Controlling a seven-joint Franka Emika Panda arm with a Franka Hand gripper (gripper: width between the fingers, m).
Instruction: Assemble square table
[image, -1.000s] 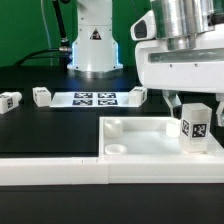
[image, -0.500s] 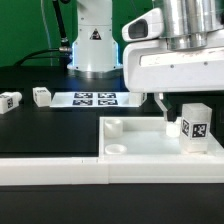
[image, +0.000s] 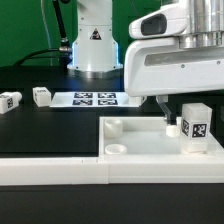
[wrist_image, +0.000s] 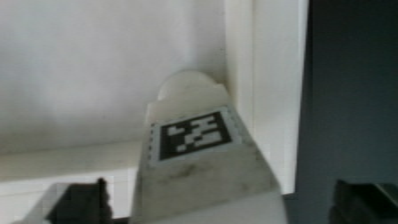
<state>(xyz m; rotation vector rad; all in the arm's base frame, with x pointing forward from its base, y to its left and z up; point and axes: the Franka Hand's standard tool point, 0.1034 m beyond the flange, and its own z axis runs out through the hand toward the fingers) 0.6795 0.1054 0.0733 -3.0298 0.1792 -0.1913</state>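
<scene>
Jaws turned, apart (nothing gripped), flanking tagged leg (image: 196, 126).

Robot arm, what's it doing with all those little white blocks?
It is building a small square table. Right now its gripper is open around one white leg, with a finger on each side but not squeezing it. That leg stands upright on the white tabletop, close to a corner. Three loose legs lie on the black table, beside the marker board.
</scene>
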